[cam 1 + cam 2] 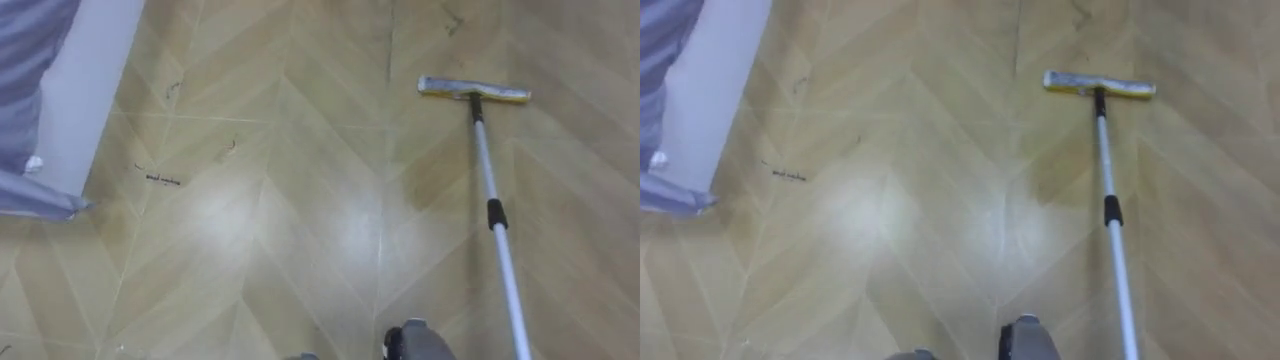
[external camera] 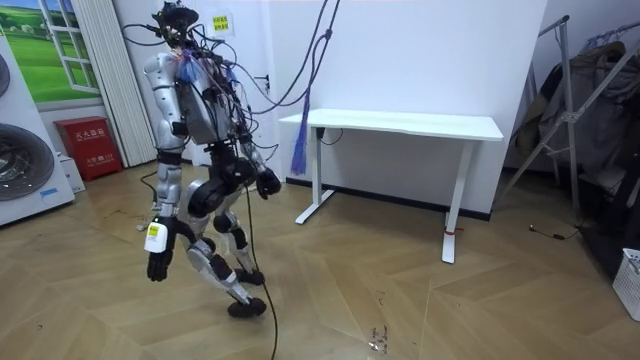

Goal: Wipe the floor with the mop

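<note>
Mop (image 1: 497, 213): head down on wood floor (image 1: 280, 200), far right, handle running back toward robot | right hand (image 2: 157, 262) hangs low, left hand (image 2: 268, 183) at hip; grasp of either cannot be told | white table (image 2: 400, 124) near.

The flat mop (image 1: 492, 190) lay on the pale herringbone wood floor (image 1: 300, 200). Its narrow rectangular head (image 1: 474, 90), grey with yellow edging, rested flat and crosswise at the upper right. The thin silver pole (image 1: 510, 290), with a black collar (image 1: 496, 214) partway along, slanted from the head's middle to the lower right edge.
</note>
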Controlling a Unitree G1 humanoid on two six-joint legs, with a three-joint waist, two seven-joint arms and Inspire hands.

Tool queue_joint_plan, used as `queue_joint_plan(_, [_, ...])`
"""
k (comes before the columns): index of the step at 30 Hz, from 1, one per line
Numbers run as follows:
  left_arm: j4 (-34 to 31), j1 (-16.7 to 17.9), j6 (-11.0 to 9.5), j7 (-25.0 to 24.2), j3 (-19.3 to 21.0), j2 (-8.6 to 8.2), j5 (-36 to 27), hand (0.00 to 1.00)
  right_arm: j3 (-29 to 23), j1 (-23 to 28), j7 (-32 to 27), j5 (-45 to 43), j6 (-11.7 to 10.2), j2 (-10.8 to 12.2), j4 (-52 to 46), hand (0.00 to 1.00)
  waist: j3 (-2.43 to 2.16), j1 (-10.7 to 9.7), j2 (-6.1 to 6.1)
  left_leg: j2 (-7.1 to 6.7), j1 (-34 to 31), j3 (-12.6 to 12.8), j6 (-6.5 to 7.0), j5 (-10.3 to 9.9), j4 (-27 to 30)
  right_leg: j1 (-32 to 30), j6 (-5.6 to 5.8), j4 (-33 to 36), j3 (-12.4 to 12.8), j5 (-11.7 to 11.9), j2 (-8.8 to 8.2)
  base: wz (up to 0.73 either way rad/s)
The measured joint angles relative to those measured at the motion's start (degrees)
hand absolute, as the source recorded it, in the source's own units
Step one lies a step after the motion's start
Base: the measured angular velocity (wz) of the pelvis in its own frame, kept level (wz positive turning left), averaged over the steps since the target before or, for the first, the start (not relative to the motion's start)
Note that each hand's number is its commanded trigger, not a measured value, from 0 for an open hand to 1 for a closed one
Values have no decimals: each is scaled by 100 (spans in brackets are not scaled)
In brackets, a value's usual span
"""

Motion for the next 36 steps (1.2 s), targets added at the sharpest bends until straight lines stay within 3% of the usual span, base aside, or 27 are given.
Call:
queue_joint_plan(1, [-32, 10, 20, 4, -14, 21, -5, 0, 41, -425, 4, -5, -1, -107, -19, 100, 35, 14, -75, 39, -280, 40, 2, 155, 259, 1, 6, 101, 82, -103, 46, 0])
queue_joint_plan(3, [-152, -2, 11, 4, 12, 57, -6, 0, 159, -911, -1, 47, -53, -236, -167, 100, 80, 150, -229, 94, -778, 53, 151, 52, -106, 8, -28, 107, 83, -159, 58, -4])
queue_joint_plan(5, [-282, 6, -11, -2, 30, 123, -6, 0, 161, -1148, 58, 158, -182, -301, -346, 100, 42, 297, -299, 136, -1048, 61, 135, 86, -1259, 175, 18, -60, 59, -161, 96, -5])
queue_joint_plan(6, [-284, 29, -9, -18, 34, 156, -5, 0, 162, -1247, 158, 225, -197, -321, -415, 100, 47, 318, -333, 133, -1047, 4, 108, 220, -2121, 402, 47, -202, -3, -216, 90, 7])
queue_joint_plan(7, [-297, 52, -8, -35, 35, 182, 0, 0, 165, -1258, 214, 245, -201, -318, -431, 100, 41, 319, -347, 139, -1032, -13, 194, 483, -2357, 533, 59, -256, -38, -269, 64, 13])
queue_joint_plan(8, [-323, 86, -13, -61, 24, 215, 3, 0, 179, -1201, 340, 293, -194, -316, -433, 100, 4, 304, -385, 116, -881, 27, 353, 766, -2531, 750, 137, -390, -78, -367, 16, 30])
queue_joint_plan(10, [-290, -61, -13, -191, 13, 207, -5, 0, 179, -839, 476, 439, -200, -367, -418, 100, 7, 250, -367, 90, -645, 199, 625, 660, -2512, 1122, 318, -590, -180, -490, -131, 39])
queue_joint_plan(11, [-292, -117, -11, -220, 15, 205, -3, 0, 184, -717, 496, 440, -207, -367, -415, 100, 5, 250, -370, 36, -588, 206, 692, 606, -2494, 1154, 320, -529, -170, -489, -169, 23])
queue_joint_plan(13, [-309, -247, -84, -234, 31, 151, -3, 0, 208, -158, 478, 479, -266, -429, -355, 100, -14, 208, -253, -152, -365, 259, 864, 292, -2406, 1044, 573, 163, -27, -184, -299, 16])
queue_joint_plan(14, [-313, -277, -128, -233, 49, 131, 1, 0, 204, -12, 448, 474, -269, -435, -338, 100, -20, 164, -210, -206, -299, 255, 905, 234, -2421, 965, 599, 376, 21, -42, -329, 28])
queue_joint_plan(15, [-317, -324, -205, -221, 84, 81, 1, 0, 203, 299, 400, 472, -292, -425, -288, 100, -55, 40, -79, -325, -194, 173, 964, 143, -2462, 822, 617, 698, 90, 155, -359, 33])
queue_joint_plan(16, [-374, -330, -273, -216, 88, 60, -3, 0, 202, 571, 334, 471, -303, -370, -280, 100, -72, -51, 32, -394, -92, 124, 1004, 87, -2546, 584, 616, 817, 176, 153, -358, 29])
queue_joint_plan(18, [-423, -332, -305, -217, 91, 11, -18, 0, 200, 867, 257, 471, -344, -259, -284, 100, -71, -168, 173, -396, 92, 125, 1026, 67, -2759, 162, 616, 546, 223, 152, -297, -2])
queue_joint_plan(19, [-430, -317, -302, -218, 92, 1, -17, 0, 196, 954, 252, 471, -383, -211, -286, 100, -90, -195, 200, -396, 161, 124, 1025, 67, -2868, 48, 614, 302, 229, 161, -277, -13])
queue_joint_plan(20, [-427, -285, -302, -218, 98, 3, -18, 0, 172, 1093, 243, 472, -408, -92, -286, 100, -107, -233, 214, -395, 327, 123, 1017, 68, -3065, -92, 571, -354, 206, 245, -267, -11])
queue_joint_plan(21, [-401, -255, -303, -217, 127, 0, -22, 0, 126, 1206, 247, 471, -408, 9, -285, 100, -104, -288, 195, -394, 497, 128, 972, 40, -3213, -152, 496, -1009, 192, 481, -265, -8])
queue_joint_plan(22, [-379, -158, -295, -215, 145, 2, -83, 0, 97, 1294, 275, 471, -403, 64, -286, 100, -98, -370, 174, -392, 701, 131, 922, -21, -3331, -131, 425, -1495, 191, 879, -259, -7])
queue_joint_plan(23, [-382, -93, -273, -213, 149, 0, -141, 0, 99, 1335, 281, 466, -378, 83, -289, 100, -83, -373, 130, -386, 793, 128, 888, -55, -3360, -121, 405, -1581, 182, 1039, -246, -12])
queue_joint_plan(24, [-390, 30, -224, -208, 151, 2, -225, 0, 102, 1394, 279, 451, -284, 114, -306, 100, -136, -363, 111, -350, 899, 123, 809, -166, -3335, -13, 326, -1579, 130, 1169, -201, -17])
queue_joint_plan(26, [-345, 77, -125, -199, 165, 0, -348, 0, 101, 1407, 271, 443, -236, 189, -306, 100, -131, -365, 114, -247, 957, 69, 652, -296, -3069, 102, 230, -1429, 20, 1069, -127, -2])
queue_joint_plan(27, [-245, 84, -111, -174, 188, 10, -346, 0, 67, 1366, 270, 439, -217, 243, -305, 100, -84, -358, 44, -201, 935, 62, 588, -330, -2759, 169, 139, -1259, -28, 885, -114, 12])
queue_joint_plan(28, [-202, 92, -105, -147, 188, 11, -345, 0, 64, 1330, 268, 429, -190, 254, -303, 100, -78, -356, 18, -167, 895, 74, 560, -343, -2566, 196, 84, -1163, -49, 761, -99, 13])
queue_joint_plan(30, [-124, 222, -46, -85, 138, 24, -342, 0, 68, 908, 207, 351, -120, 227, -143, 100, -59, -321, -42, -30, 646, 58, 485, -323, -1650, 309, -60, -834, -84, 387, 36, -2])
queue_joint_plan(32, [-133, 341, 33, -28, 118, 22, -342, 0, 62, 466, 144, 239, -27, 159, -118, 100, -19, -301, -123, 51, 408, -4, 155, -106, -1002, 375, -129, -696, -51, 217, 153, -5])
queue_joint_plan(33, [-176, 382, 45, -26, 116, 30, -335, 0, 73, 172, 132, 211, 23, 86, -166, 100, -17, -257, -188, 48, 213, 11, 110, -115, -921, 379, -139, -637, 29, 139, 195, -7])
queue_joint_plan(35, [-256, 379, 50, -24, 113, 44, -339, 0, 73, -347, 82, 222, 11, -17, -188, 100, 40, -68, -286, 45, -231, 22, 130, -126, -1327, 425, -162, -679, 75, 118, 244, -22])
queue_joint_plan(36, [-256, 380, 29, -25, 116, 66, -339, 0, 77, -612, 77, 228, -16, -44, -251, 100, 71, 36, -346, 36, -453, 29, 105, -82, -1851, 533, -158, -727, 74, 112, 265, -27])
